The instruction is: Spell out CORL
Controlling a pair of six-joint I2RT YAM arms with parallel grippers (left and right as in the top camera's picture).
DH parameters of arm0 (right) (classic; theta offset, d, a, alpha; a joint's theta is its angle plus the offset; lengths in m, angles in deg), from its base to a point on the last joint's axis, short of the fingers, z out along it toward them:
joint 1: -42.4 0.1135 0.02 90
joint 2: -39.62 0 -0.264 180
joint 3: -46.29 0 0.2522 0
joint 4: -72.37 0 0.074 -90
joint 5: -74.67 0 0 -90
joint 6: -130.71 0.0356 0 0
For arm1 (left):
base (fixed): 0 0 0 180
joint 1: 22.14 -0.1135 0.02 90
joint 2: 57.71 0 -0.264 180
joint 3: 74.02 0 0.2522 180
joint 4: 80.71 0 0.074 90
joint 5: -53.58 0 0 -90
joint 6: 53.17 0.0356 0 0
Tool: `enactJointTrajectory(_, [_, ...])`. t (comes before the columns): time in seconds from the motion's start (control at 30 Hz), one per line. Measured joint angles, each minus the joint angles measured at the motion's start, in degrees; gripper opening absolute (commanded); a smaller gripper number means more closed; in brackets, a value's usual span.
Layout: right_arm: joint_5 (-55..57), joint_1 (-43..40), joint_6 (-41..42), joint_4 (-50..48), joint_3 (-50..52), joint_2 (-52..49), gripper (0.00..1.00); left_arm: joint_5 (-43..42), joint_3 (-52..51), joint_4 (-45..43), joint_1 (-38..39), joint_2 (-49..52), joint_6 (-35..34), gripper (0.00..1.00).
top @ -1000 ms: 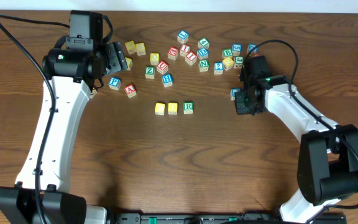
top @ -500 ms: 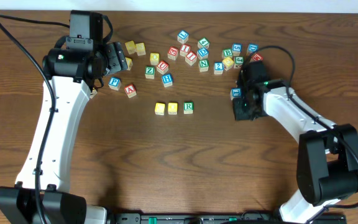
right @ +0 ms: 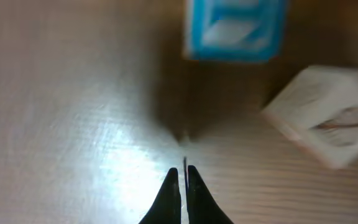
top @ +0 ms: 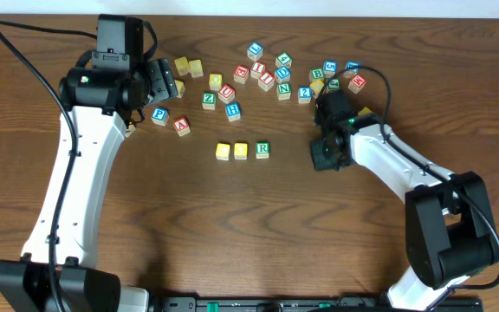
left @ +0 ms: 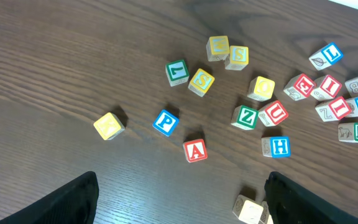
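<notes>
Two yellow-topped cubes (top: 223, 151) (top: 241, 150) and the green R cube (top: 262, 149) stand in a row at mid-table. My right gripper (top: 326, 158) is to the right of the R cube, apart from it. In the right wrist view its fingertips (right: 182, 182) are pressed together with nothing between them. A blurred blue-faced cube (right: 235, 28) lies just ahead of them, its letter unreadable, with a pale cube (right: 328, 118) to the right. That blue cube is hidden under the arm in the overhead view. My left gripper (top: 167, 87) is open and empty at the back left.
Several loose cubes (top: 271, 74) lie scattered at the back. Blue P (left: 165, 122), red A (left: 195, 150) and blue H (left: 279, 146) cubes lie in front of the left gripper (left: 179, 205). A blue L cube (left: 328, 55) lies in that back pile.
My right gripper has moved left and forward toward the row. The blue cube beside it is now hidden under the arm. The left arm has not moved.
</notes>
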Motion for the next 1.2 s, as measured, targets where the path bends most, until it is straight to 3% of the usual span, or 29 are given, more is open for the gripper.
enactJointTrajectory(0.33, [12.68,-0.31,18.93,4.57,-3.61,4.83,0.01,0.00,0.00,0.00,0.00,0.00,0.02,0.84])
enactJointTrajectory(0.5, [13.79,-0.28,23.80,3.67,-2.60,2.97,0.01,0.00,0.00,0.00,0.00,0.00,0.00,0.84])
enactJointTrajectory(1.2, [15.06,-2.93,25.14,0.35,-2.34,-1.60,0.01,0.00,0.00,0.00,0.00,0.00,0.00,0.84])
